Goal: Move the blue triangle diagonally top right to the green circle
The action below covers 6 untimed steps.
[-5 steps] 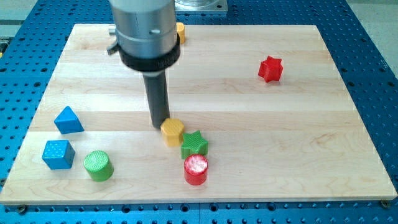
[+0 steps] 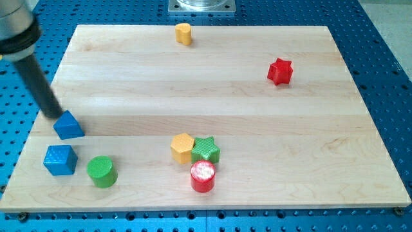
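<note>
The blue triangle (image 2: 68, 125) lies near the board's left edge. The green circle (image 2: 102, 171) stands below it and to its right, close to the board's bottom edge. My tip (image 2: 52, 115) is at the triangle's upper left corner, touching it or nearly so. The dark rod slants up to the view's top left corner.
A blue cube (image 2: 60, 159) sits left of the green circle. A yellow hexagon (image 2: 183, 147), a green star (image 2: 205, 150) and a red circle (image 2: 203, 176) cluster at bottom centre. A second yellow block (image 2: 184, 33) is at the top edge. A red star (image 2: 280, 71) is at the upper right.
My tip has swung from the yellow hexagon at bottom centre far left to the blue triangle. The hexagon and green star sit slightly further right than before, the hexagon also lower.
</note>
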Each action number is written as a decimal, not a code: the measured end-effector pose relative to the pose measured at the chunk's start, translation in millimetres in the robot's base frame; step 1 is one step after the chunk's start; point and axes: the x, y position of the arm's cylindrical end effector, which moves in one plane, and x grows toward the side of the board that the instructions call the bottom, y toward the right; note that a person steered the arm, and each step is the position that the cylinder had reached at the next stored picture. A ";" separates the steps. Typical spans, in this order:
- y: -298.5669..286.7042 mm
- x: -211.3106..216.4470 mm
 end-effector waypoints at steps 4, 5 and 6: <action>81.2 33.3; 137.0 55.0; 201.7 53.1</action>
